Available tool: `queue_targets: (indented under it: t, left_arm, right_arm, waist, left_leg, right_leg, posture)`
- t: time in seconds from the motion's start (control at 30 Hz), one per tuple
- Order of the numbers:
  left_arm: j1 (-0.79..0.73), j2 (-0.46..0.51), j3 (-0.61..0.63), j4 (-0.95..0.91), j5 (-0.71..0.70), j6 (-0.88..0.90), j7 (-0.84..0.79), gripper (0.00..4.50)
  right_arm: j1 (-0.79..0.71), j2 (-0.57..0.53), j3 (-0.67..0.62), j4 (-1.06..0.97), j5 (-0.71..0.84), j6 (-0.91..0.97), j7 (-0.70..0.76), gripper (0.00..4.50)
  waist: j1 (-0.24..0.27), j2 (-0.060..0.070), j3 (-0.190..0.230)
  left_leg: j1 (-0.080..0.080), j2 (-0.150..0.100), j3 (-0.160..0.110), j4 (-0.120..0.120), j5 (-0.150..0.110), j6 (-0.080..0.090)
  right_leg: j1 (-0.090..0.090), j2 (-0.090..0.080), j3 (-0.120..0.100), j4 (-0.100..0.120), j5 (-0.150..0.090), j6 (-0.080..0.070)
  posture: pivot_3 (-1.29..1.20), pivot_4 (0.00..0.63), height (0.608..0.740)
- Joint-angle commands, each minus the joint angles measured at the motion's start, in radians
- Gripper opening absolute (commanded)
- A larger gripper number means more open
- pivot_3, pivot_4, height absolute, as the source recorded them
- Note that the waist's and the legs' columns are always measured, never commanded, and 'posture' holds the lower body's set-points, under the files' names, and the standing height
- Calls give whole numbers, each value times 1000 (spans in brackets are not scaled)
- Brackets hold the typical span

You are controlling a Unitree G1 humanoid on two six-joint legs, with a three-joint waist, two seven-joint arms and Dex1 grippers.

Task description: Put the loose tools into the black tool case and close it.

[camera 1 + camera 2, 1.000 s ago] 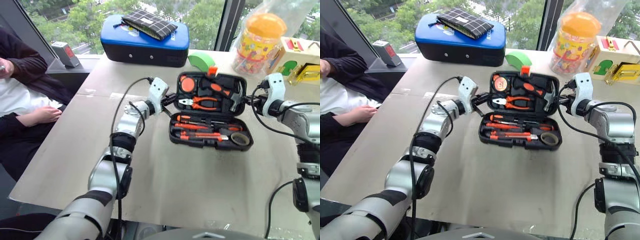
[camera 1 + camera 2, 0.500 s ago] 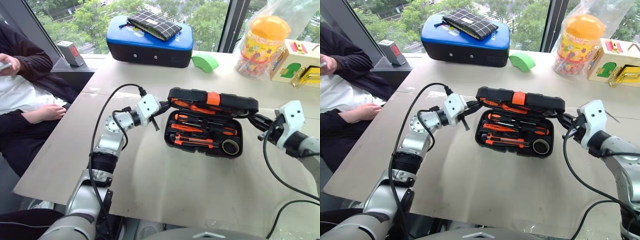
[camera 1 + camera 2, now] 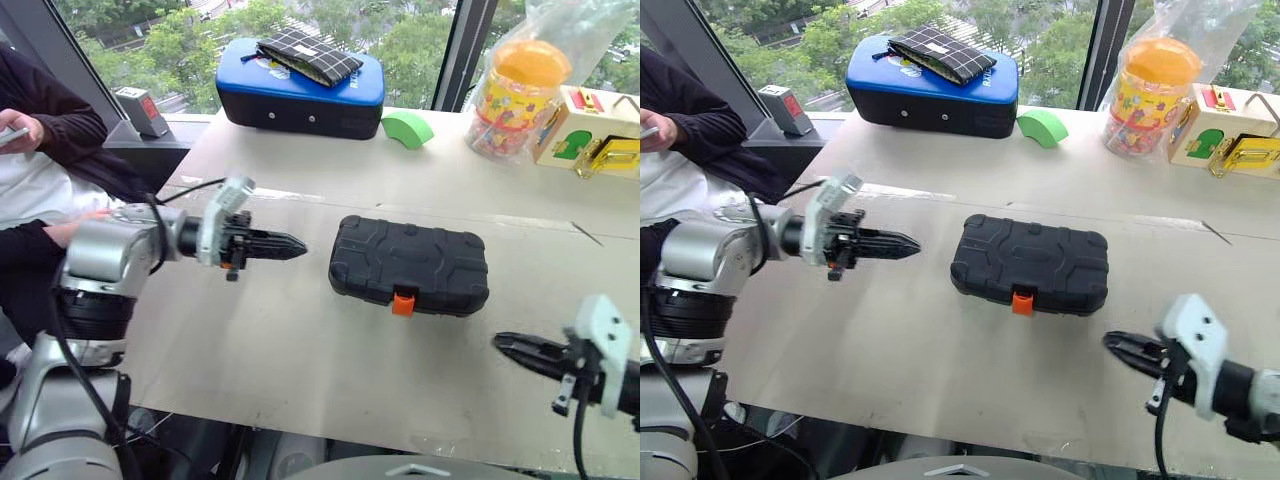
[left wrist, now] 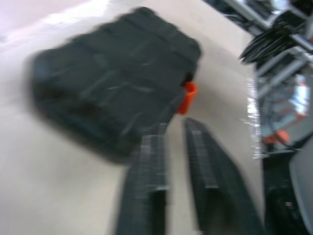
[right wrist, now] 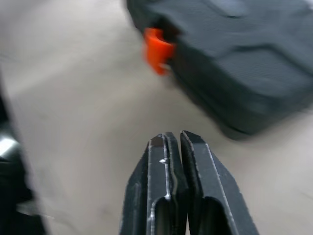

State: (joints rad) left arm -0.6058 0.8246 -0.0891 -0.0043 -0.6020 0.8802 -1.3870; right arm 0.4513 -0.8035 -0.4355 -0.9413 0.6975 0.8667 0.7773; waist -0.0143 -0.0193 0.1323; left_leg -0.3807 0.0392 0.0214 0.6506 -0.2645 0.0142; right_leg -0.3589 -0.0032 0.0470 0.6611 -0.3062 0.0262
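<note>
- We see the black tool case lying shut and flat on the surface, about midway between its left and right edges, lid on top.
- Its small orange latch sits on the side turned toward the near edge of the surface.
- Our left hand hangs above the surface, left of the case and apart from it, pointing at the case's left end; its fingers are pressed close together and carry nothing.
- Our right hand is low by the near right corner of the surface, clear of the case, its tips pointing left; its fingers are together and empty too.
- From the right wrist view the latch and the ribbed lid lie just ahead of the closed fingertips, with bare surface between.
- Along the far edge stand a larger blue-topped case with a checked pouch on top, a green block, an orange-lidded jar and a wooden toy box at the far right corner.
- A person in a dark sleeve sits beyond the left edge.
</note>
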Motion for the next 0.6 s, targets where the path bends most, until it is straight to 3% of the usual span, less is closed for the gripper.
queue_targets:
  t: [0.03, 0.2, 0.4, 0.6]
  left_arm:
    - [-8, -38, -18, -84, 3, -26, 42, 200]
    - [-38, -84, -61, -74, 54, -90, 71, 200]
    - [-114, -157, -122, 11, 143, -204, 92, 200]
    - [-229, -255, -229, 209, 297, -358, 94, 200]
  right_arm:
    - [-115, 2, 199, 46, -117, 75, -177, 0]
    - [-345, 86, 319, 196, -216, 195, -381, 0]
    - [-614, 107, 425, 474, -349, 126, -439, 0]
    - [-595, 68, 396, 472, -324, 109, -339, 0]
  waist:
    - [-1, -1, 0]
    - [1, 0, 0]
    - [-3, -1, 3]
    - [14, 0, 2]
  left_leg:
    - [-2, 0, 0, 0, 0, 0]
    - [-3, -1, 0, -3, 0, 0]
    - [-2, -2, 5, -1, 2, 3]
    - [-5, -3, 0, -1, 2, 3]
  right_leg:
    - [-3, 1, 1, 0, 0, -1]
    - [-5, 2, 2, 0, 1, -1]
    - [-4, 3, 6, 1, 1, 0]
    - [-5, 7, 3, 0, 1, 0]
  posture:
    - [0, 150, 740]
    - [0, 150, 740]
    - [0, 150, 740]
    - [0, 150, 740]
